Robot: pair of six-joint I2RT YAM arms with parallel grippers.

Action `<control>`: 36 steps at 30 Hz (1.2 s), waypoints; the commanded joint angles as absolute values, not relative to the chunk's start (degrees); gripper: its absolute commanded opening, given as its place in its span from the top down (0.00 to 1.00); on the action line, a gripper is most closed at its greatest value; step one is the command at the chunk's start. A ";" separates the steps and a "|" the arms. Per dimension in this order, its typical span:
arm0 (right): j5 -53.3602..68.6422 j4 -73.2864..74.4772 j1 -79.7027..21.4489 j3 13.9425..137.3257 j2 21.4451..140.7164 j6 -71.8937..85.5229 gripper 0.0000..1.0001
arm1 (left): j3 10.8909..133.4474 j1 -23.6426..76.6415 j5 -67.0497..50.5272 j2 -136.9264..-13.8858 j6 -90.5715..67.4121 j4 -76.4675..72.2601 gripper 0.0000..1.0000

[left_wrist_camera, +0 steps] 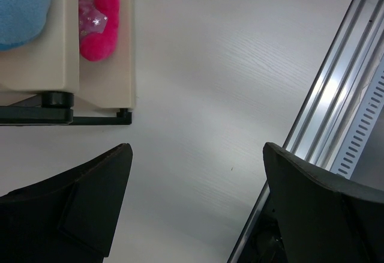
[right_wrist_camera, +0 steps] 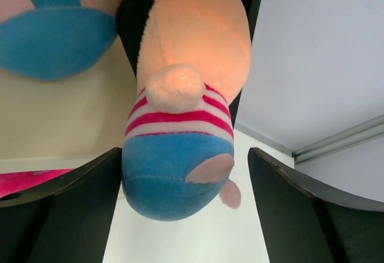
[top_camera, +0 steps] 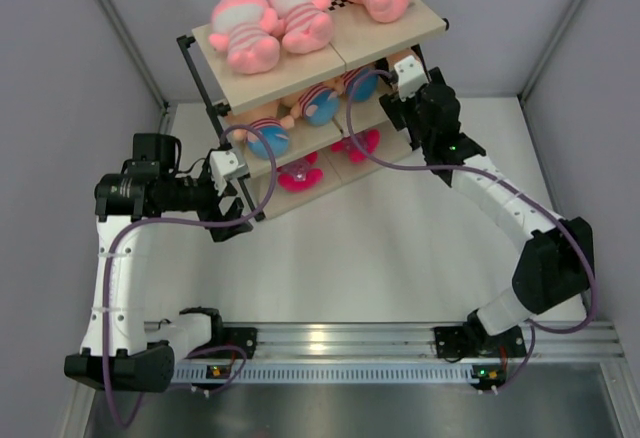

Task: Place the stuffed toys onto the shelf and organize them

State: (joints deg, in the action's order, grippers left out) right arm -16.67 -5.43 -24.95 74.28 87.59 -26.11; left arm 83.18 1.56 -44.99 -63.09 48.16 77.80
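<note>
Left fingers: matte black wedges, spread wide, nothing between them, over white woodgrain tabletop
Right fingers: spread, not clamping; plush boy doll lies between them, blue bottom nearest
Shelf: cream boards, black frame
Top board: three pink dolls
Middle board: boy dolls, red-striped shirts
Bottom board: magenta plush

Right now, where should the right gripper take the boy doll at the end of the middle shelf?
I'd pinch the boy doll at its striped shirt, coming from the open end of the shelf: its blue bottom points at the right gripper, whose open fingers flank it.
</note>
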 commanded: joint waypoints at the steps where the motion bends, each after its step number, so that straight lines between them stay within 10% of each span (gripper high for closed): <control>1: -11.34 -4.74 -22.68 76.73 84.91 -19.43 0.17 | 83.06 1.49 -44.65 -61.61 49.04 78.05 0.04; 19: 2.26 -0.18 -19.08 78.32 76.39 -2.59 0.12 | 82.97 1.49 -44.12 -61.52 49.13 78.14 0.03; 36: 29.62 -19.24 4.39 68.81 81.12 37.61 0.16 | 82.62 1.49 -44.21 -61.17 48.16 78.13 0.03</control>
